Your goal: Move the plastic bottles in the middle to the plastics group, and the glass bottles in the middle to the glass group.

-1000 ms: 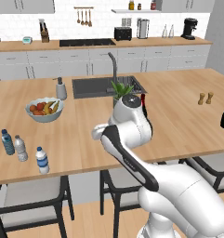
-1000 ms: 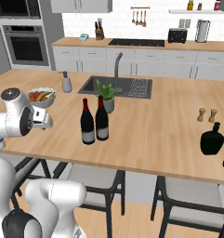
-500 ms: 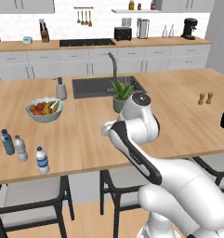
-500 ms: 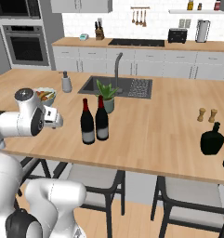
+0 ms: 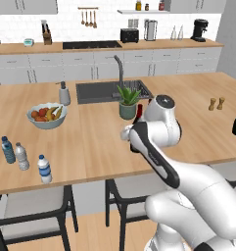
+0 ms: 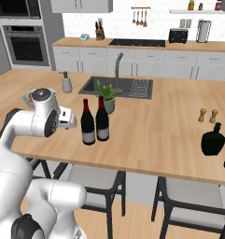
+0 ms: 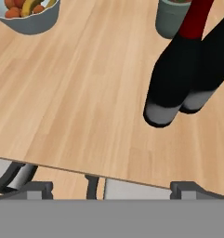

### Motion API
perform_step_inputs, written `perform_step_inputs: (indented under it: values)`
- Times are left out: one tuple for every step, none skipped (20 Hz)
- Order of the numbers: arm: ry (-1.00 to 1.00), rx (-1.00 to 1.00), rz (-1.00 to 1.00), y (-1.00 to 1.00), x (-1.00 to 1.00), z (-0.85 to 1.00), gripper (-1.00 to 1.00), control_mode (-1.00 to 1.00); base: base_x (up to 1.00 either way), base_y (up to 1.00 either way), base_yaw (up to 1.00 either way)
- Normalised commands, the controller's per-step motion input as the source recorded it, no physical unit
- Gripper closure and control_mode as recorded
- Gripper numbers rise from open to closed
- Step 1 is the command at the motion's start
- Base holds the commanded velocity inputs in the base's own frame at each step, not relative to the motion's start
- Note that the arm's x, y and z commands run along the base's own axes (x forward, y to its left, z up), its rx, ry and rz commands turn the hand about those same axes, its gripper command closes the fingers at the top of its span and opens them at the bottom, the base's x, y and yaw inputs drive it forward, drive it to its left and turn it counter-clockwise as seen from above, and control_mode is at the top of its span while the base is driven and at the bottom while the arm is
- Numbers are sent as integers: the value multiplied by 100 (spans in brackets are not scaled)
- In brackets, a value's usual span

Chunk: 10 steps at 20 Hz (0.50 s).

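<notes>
Counting: two wine bottles in the middle | three small water bottles, seemingly | fingers apart

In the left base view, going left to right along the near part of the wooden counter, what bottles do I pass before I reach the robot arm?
Blue-tinted bottle with dark cap → clear greyish bottle → small clear water bottle with blue label band.

arm bent low over counter edge, gripper jaws wide apart, empty.
</notes>
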Motion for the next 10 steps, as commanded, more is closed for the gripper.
perform_step_inputs:
  values:
    - [0,0,0,-27,7,0,-100,-100,0,0,0]
    - [0,0,0,-26,5,0,-100,-100,0,0,0]
    - [0,0,0,-19,0,0,-100,-100,0,0,0]
    - [0,0,0,-12,0,0,-100,-100,0,0,0]
    - [0,0,0,-3,0,0,-100,-100,0,0,0]
    - [0,0,0,-6,1,0,-100,-100,0,0,0]
    - [0,0,0,-9,1,0,-100,-100,0,0,0]
    - [0,0,0,-9,4,0,-100,-100,0,0,0]
    - [0,0,0,-9,4,0,-100,-100,0,0,0]
    - [0,0,0,-7,4,0,-100,-100,0,0,0]
